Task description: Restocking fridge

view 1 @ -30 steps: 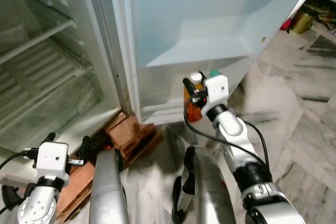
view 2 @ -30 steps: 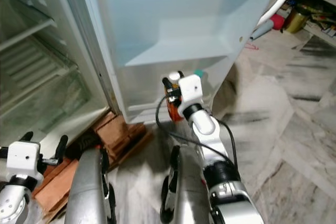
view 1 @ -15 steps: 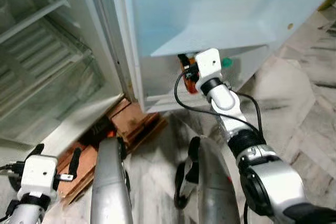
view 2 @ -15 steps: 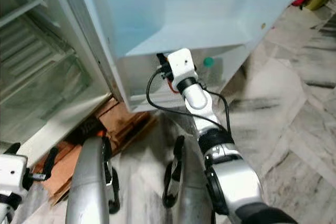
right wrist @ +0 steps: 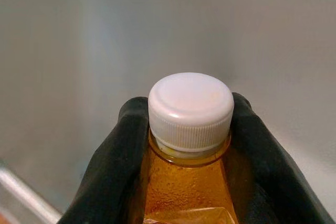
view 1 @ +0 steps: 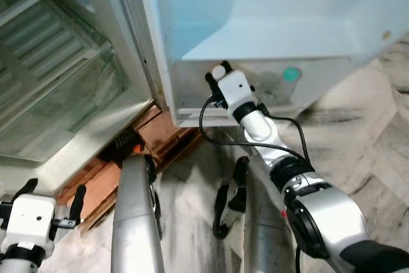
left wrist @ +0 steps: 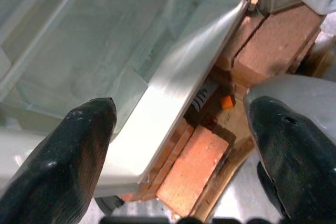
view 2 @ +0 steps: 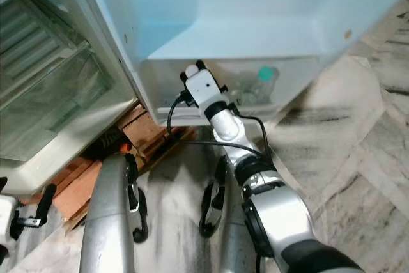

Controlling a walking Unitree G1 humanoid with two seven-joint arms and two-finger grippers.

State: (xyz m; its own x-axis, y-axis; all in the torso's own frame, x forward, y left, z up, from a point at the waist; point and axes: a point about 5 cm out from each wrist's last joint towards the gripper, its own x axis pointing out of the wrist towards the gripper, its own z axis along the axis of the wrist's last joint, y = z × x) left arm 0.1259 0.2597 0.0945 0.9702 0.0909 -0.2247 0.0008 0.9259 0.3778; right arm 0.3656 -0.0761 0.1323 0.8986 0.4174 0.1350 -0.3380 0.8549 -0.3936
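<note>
My right gripper (view 1: 216,81) is shut on the neck of a bottle of orange liquid with a white cap (right wrist: 191,109). Both black fingers (right wrist: 118,166) press against the bottle's neck just under the cap. The cap (view 1: 219,70) is at the left end of the lowest shelf (view 1: 268,108) of the open fridge door, and the wrist hides the bottle's body. A clear bottle with a green cap (view 1: 291,74) stands in that same shelf, further right. My left gripper (view 1: 52,193) hangs low at the left, open and holding nothing.
The fridge's inside (view 1: 64,75), with glass shelves and a clear drawer, is to the left. Red bricks (view 1: 160,135) prop up the fridge at floor level. Marble floor (view 1: 364,132) lies to the right. My two silver legs (view 1: 134,222) are below.
The camera has moved closer and tilted down. My right arm has stretched further forward, lowering the bottle into the door's lowest shelf. The left gripper sits lower in the picture.
</note>
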